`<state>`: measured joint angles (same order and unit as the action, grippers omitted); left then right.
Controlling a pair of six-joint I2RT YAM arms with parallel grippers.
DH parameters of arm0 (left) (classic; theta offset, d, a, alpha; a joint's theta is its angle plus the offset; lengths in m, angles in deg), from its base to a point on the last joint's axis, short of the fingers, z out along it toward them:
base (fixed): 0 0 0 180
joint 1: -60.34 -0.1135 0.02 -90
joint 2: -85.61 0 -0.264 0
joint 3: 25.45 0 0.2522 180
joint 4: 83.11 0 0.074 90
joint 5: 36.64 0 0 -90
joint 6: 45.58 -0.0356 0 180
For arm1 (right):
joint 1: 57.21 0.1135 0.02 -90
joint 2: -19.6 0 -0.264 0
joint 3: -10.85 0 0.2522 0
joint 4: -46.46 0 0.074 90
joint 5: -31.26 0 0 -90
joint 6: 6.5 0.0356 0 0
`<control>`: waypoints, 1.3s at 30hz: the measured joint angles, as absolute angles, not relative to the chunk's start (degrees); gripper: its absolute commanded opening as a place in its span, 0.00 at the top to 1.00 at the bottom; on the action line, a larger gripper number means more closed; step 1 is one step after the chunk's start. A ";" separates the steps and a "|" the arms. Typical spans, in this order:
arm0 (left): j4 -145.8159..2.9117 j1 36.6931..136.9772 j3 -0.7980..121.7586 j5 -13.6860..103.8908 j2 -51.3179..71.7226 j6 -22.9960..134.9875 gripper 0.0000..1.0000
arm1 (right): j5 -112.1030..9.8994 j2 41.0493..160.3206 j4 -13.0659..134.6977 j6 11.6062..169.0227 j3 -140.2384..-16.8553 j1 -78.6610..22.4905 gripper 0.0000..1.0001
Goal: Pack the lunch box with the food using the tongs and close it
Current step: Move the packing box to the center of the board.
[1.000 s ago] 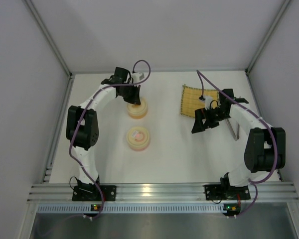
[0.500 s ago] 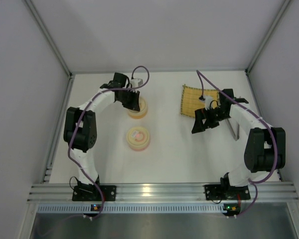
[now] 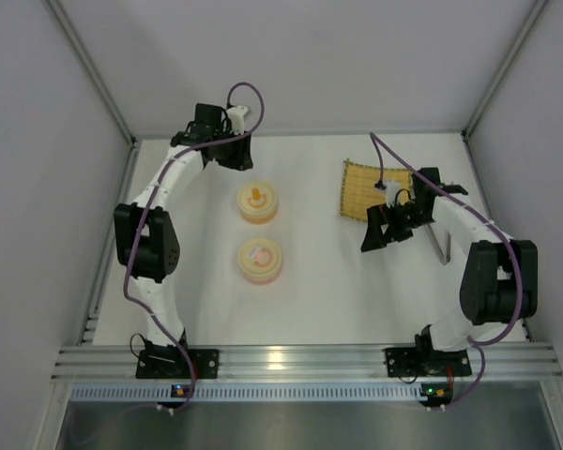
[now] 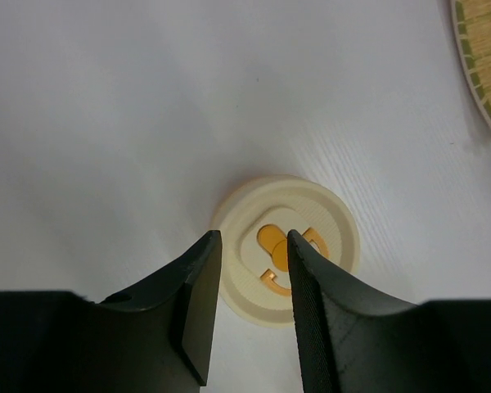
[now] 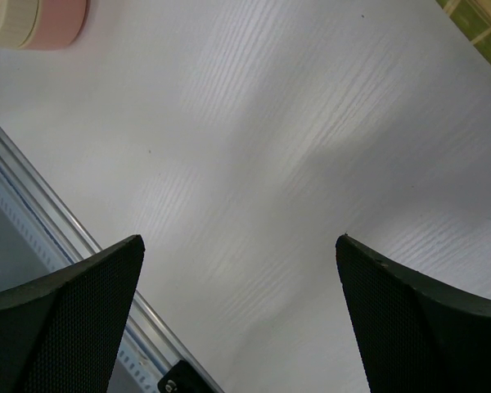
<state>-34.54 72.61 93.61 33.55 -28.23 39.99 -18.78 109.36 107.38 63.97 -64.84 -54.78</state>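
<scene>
Left pincer [image 4: 252,241]: released, its two black fingers [image 4: 195,311] standing partly apart with nothing between them, held above the counter [image 3: 319,291] at the far left, pointing down. Seen through the gap in the left wrist view: orange-print lid [image 4: 311,205], round, cream, lying flat and square on the orange-rimmed bowl [image 3: 259,216]; from above, this bowl sits apart from the pincer, on its near-right side, untouched. Next toward the near edge: pink-rimmed bowl [image 3: 259,273], in line with the first and apart from it, closed with the pink-print lid [image 3: 259,253]. What either bowl contains is hidden by its lid. Right pincer [image 5: 239,241]: released, fingers spread wide, nothing between them, hanging over bare counter right of centre. Its wrist view takes in the pink-rimmed bowl at the upper left corner, a corner of the mat [image 5: 484,23] at the upper right, and the metal rail [image 5: 57,246] of the counter's near edge at the lower left. Mat, woven yellow, square, lies flat just beyond the right pincer toward the far side, partly covered by the right arm. Tongs [image 3: 438,242]: slim, grey, lying on the counter at the right of the right pincer, near the mat's near corner, touched by neither pincer; their far end is hidden under the arm.
</scene>
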 measured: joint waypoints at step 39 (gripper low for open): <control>-39.77 85.31 84.10 27.89 -34.24 37.96 0.87 | -19.26 109.36 107.77 63.60 -64.84 -54.80 0.01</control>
<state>-39.77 85.31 84.10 27.89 -34.24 37.96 -19.26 109.36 107.77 63.60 -64.84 -54.80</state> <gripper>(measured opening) 0.176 0.993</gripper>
